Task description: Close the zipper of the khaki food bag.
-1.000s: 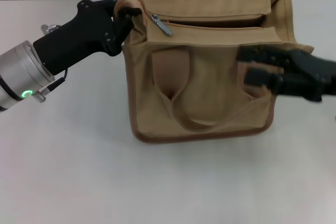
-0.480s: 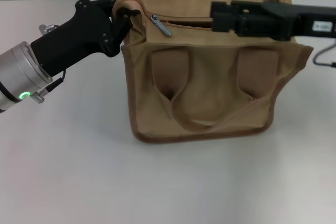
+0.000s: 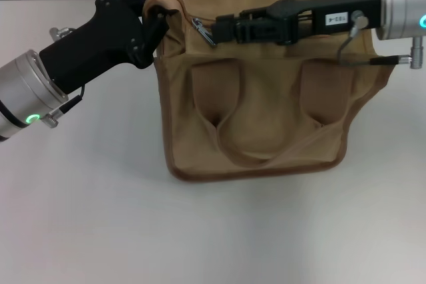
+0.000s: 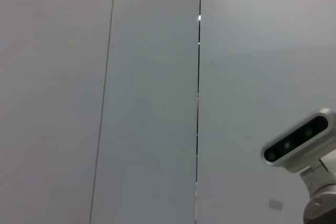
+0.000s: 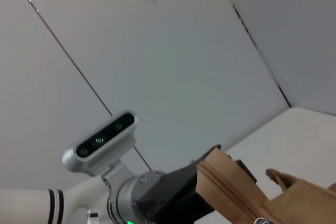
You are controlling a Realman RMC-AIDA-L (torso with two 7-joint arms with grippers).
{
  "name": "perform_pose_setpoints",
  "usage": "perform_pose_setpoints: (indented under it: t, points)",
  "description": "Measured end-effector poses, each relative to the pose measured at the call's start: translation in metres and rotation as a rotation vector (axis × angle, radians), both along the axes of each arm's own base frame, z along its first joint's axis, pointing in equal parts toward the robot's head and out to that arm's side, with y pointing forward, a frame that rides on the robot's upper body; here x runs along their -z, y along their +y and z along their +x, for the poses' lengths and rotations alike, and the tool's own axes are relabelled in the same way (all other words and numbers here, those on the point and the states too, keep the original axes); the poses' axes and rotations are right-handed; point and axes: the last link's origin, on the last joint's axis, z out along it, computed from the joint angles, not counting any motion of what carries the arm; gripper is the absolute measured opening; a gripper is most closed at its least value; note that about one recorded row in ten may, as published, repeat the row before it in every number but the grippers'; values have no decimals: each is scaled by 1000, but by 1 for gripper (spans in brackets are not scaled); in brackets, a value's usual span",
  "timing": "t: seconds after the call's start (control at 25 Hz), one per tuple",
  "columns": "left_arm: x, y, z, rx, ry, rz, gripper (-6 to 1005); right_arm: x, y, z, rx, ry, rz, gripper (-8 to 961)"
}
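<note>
Lying on the white table [image 3: 100, 217], the khaki food bag [image 3: 266, 118] has its left top corner clamped in the left gripper [image 3: 154, 21] jaws. The right gripper [image 3: 223, 29] reaches across the bag's top, its tips at the zipper [image 3: 202, 31] pull; whether its jaws grip it, I cannot tell.

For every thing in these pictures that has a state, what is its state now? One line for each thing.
khaki food bag: lying on the table, held at its top left corner.
zipper: slider at the left end, pull tab dangling; whether it is closed is hidden.
left gripper: shut on the bag's corner.
right gripper: reaching across the bag top, tips beside the slider; jaws unclear.
strap handles: lying flat on the bag.
</note>
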Motion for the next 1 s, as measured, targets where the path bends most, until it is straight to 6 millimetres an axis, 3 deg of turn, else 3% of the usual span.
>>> perform_pose_setpoints:
  t: [0.2, 0.6, 1.0]
  points:
    - [0, 1, 1, 4, -1, 1, -2, 7, 3, -6, 16, -39, -16, 375]
    - [11, 7, 23, 51, -32, -24, -1, 15, 5, -13, 32, -70, -33, 283]
    - [16, 14, 31, 18, -74, -16, -1, 20, 4, -13, 46, -60, -12, 283]
